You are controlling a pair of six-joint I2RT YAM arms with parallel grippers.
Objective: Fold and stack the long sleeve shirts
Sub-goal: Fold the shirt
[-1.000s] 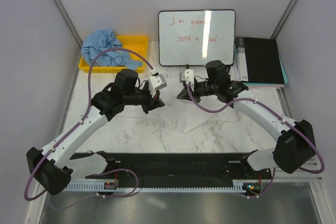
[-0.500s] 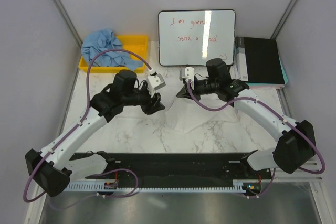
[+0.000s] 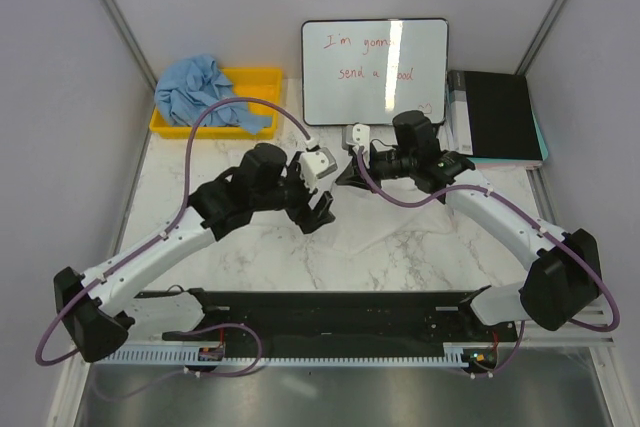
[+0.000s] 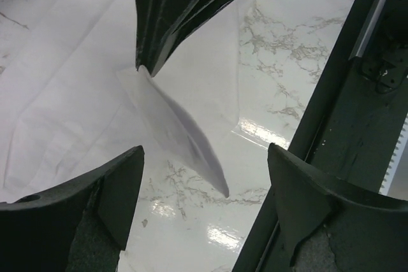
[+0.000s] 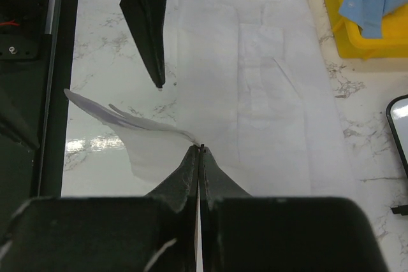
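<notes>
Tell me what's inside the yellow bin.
A light blue shirt fills the left of the yellow bin, spilling over its rim. The right side is bare; anything under the shirt is hidden.

The left gripper (image 3: pixel 318 213) has been opened wide and the white shirt (image 4: pixel 76 100) released from it. The arm has been swung rightward, closer to the right gripper (image 5: pixel 199 150), by which alone the shirt's raised edge is now pinched.

White shirt (image 5: pixel 268 87), light-blue shirt (image 3: pixel 197 87) — yellow bin (image 3: pixel 258 80), grey-veined marble table (image 3: pixel 420 269).
</notes>
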